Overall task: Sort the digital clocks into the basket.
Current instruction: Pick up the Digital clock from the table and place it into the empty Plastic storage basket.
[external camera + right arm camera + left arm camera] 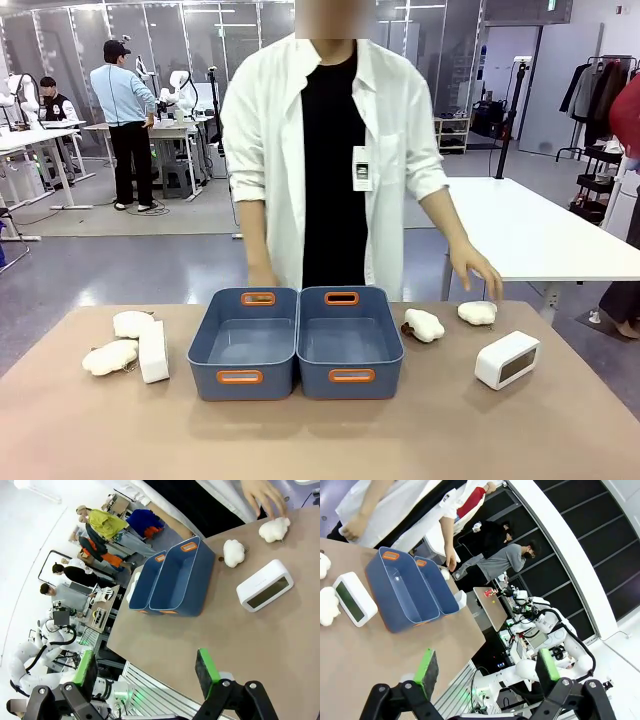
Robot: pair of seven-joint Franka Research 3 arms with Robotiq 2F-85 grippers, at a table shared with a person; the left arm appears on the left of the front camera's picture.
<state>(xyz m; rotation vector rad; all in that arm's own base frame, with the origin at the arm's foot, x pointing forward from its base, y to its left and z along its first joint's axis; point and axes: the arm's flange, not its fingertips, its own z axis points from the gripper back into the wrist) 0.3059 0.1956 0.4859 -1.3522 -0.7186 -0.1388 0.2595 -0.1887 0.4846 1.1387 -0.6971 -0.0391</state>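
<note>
Right of the blue rectangular plastic basket (318, 383), the white rounded plastic digital clock (508, 358) lies, long axis slanting left to right, nearer the right gripper (146, 667), jaws wide, empty.

The left claw (486, 669) and right claw (146, 670) are black with green pads (426, 671); the person (335, 150) wears a white shirt (400, 130) over black.

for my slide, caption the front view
Two blue bins centred, a clock and plush toys each side, a hand near one
</note>
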